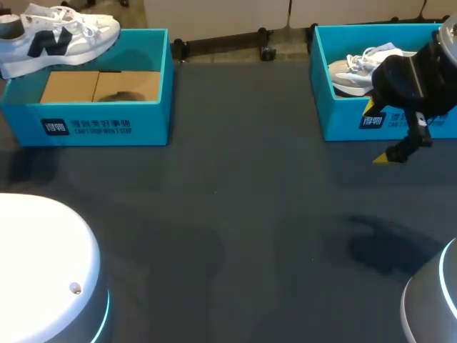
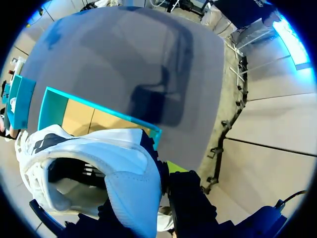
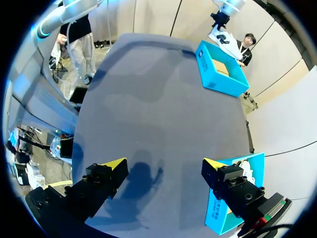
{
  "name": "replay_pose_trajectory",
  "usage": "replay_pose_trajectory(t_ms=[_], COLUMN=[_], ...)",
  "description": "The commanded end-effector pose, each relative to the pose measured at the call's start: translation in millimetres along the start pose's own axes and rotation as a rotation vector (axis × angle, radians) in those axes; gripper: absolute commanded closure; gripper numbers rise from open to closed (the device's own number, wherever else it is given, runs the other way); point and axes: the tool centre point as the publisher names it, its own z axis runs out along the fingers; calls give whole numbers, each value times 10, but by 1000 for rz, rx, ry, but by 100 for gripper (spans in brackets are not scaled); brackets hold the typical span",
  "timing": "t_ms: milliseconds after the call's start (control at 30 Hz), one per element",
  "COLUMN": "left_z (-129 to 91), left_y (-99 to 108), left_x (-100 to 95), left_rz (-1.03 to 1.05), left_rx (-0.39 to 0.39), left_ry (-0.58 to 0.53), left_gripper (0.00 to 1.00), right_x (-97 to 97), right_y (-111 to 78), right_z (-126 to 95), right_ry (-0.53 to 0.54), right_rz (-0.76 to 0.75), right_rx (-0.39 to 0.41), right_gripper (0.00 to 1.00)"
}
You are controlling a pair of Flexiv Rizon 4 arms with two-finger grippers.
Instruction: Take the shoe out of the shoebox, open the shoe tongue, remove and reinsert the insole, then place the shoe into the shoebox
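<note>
Left claw (image 2: 159,174) on shoe (image 2: 99,163) above shoebox (image 2: 52,106)

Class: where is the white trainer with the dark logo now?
Head view, far left: the white trainer with the dark logo hangs over the back-left corner of the left teal shoebox.

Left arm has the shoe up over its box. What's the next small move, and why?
Probably swing the white shoe forward over the left shoebox and lower it onto the table. The left fingers hold it above the box's far corner, clear of the rim, and the tongue and insole work likely needs it set down. The right gripper hangs open near the right shoebox.
</note>
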Motion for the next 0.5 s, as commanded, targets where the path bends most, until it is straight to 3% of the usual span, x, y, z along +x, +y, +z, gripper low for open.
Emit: replay_pose_trajectory(t_ms=[33,267,500], left_z=[-21,-21,9], left_y=[-4,-4,103], left_x=[10,10,25], left_rz=[1,1,200], left_rx=[-1,-1,-16], left_ry=[0,0,-5], left_gripper=[100,100,100], right_x=[-22,-22,-22], right_y=[12,12,12], right_z=[14,14,14], right_ry=[4,4,4], right_rz=[1,1,1], right_rx=[3,3,3], right_gripper=[0,0,0])
